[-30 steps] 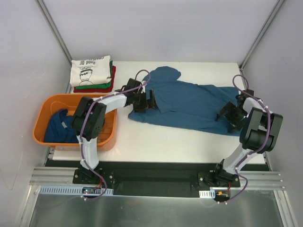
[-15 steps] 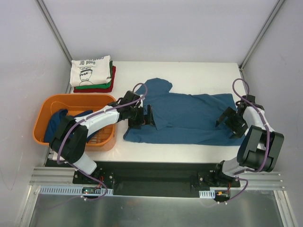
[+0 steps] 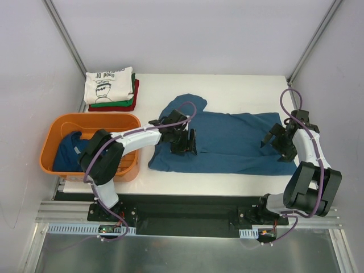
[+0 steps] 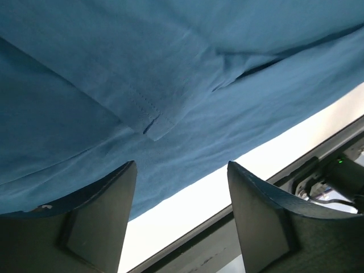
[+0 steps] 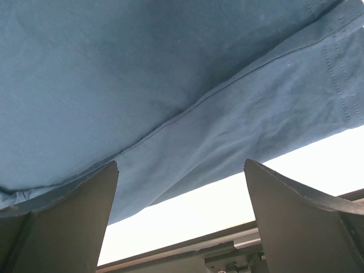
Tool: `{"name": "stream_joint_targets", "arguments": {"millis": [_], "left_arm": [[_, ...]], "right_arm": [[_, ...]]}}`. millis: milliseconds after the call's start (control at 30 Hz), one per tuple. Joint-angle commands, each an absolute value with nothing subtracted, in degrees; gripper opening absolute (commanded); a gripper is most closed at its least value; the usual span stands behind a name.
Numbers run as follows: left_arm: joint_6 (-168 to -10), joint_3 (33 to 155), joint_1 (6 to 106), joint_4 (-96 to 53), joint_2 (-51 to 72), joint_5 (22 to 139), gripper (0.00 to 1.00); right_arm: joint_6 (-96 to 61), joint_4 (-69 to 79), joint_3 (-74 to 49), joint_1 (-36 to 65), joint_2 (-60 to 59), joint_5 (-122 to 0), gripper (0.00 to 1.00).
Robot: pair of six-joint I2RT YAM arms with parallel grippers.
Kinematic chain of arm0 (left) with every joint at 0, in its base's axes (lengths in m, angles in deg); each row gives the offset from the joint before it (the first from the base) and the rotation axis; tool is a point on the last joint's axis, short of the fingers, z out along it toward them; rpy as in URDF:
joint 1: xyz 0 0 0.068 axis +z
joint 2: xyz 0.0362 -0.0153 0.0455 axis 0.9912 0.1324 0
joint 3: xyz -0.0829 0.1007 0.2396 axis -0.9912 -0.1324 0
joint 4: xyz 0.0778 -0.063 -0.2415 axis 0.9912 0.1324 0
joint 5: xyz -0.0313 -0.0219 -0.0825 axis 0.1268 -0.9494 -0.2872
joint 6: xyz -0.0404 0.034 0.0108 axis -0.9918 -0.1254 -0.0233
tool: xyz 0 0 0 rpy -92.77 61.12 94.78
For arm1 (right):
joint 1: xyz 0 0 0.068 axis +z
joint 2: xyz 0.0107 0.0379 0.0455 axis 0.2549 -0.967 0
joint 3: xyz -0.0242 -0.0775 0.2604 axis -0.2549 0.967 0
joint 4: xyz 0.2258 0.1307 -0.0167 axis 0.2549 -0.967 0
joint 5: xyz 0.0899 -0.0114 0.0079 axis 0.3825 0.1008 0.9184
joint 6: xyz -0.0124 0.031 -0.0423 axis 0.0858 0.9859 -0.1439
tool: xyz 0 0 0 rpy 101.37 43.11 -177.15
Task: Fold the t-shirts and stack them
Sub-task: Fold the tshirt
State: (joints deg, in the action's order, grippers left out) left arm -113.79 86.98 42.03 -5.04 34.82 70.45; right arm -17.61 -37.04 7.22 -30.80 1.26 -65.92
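Table [image 3: 227, 179] carries dark blue t-shirt [image 3: 233, 142], spread near-flat across centre, sleeve toward back. Orange tub [image 3: 91, 118] at left holds second blue shirt [image 3: 71, 153]; folded stack [image 3: 111, 85] at back-left corner. Cloth soft, light, limp: likely slides and wrinkles, best pinched at hem corners or sleeve edge. Left gripper [image 3: 185, 142] over shirt's left part, jaws apart, nothing between. Right gripper [image 3: 278, 142] over right end, jaws wide, empty. Versus a second ago: shirt lies straighter, left gripper further right.
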Motion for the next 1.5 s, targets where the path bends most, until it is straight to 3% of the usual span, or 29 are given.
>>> {"name": "stream_joint_targets", "arguments": {"millis": [0, 433, 467, 500, 600, 1067, 1133, 1233, 1333, 1433, 1467], "left_arm": [[-115.3, 89.0, 41.1, -3.9, 37.3, 71.3, 0.63], [-116.5, 95.4, 41.1, -4.0, 43.4, 73.0, 0.38], [-116.5, 95.4, 41.1, -4.0, 43.4, 73.4, 0.34], [-116.3, 95.5, 41.0, -4.0, 43.4, 73.3, 0.21], [-115.8, 96.9, 41.1, -4.0, 43.9, 73.1, 0.00], [-104.2, 115.4, 42.0, -4.0, 55.6, 72.5, 0.00], [-101.1, 118.2, 42.2, -3.8, 57.8, 69.6, 0.04], [-99.7, 122.3, 42.7, -3.1, 60.8, 66.5, 0.24], [-98.8, 124.1, 42.9, -2.8, 60.8, 66.2, 0.35], [-97.9, 125.2, 42.9, -2.6, 58.7, 66.4, 0.60], [-97.8, 124.8, 43.0, -2.6, 56.6, 67.5, 0.87]], "right_arm": [[-16.5, -37.9, 7.1, -30.6, 4.6, -67.2, 0.97], [-16.7, -37.4, 7.3, -30.6, 5.7, -67.9, 0.97], [-16.6, -37.4, 7.3, -30.6, 5.8, -68.0, 0.97], [-16.5, -37.5, 7.3, -30.6, 5.8, -68.1, 0.97], [-16.5, -37.4, 7.3, -30.6, 5.8, -68.1, 0.97], [-16.8, -37.6, 6.9, -30.6, 6.9, -68.3, 0.97], [-16.7, -37.5, 6.8, -30.6, 6.8, -68.3, 0.97], [-16.9, -37.8, 6.7, -30.6, 6.7, -68.3, 0.97], [-17.0, -37.8, 6.8, -30.6, 7.2, -68.3, 0.97], [-17.6, -37.4, 6.6, -30.6, 7.6, -68.3, 0.97], [-17.7, -37.3, 6.5, -30.6, 7.9, -68.1, 0.97]]}}
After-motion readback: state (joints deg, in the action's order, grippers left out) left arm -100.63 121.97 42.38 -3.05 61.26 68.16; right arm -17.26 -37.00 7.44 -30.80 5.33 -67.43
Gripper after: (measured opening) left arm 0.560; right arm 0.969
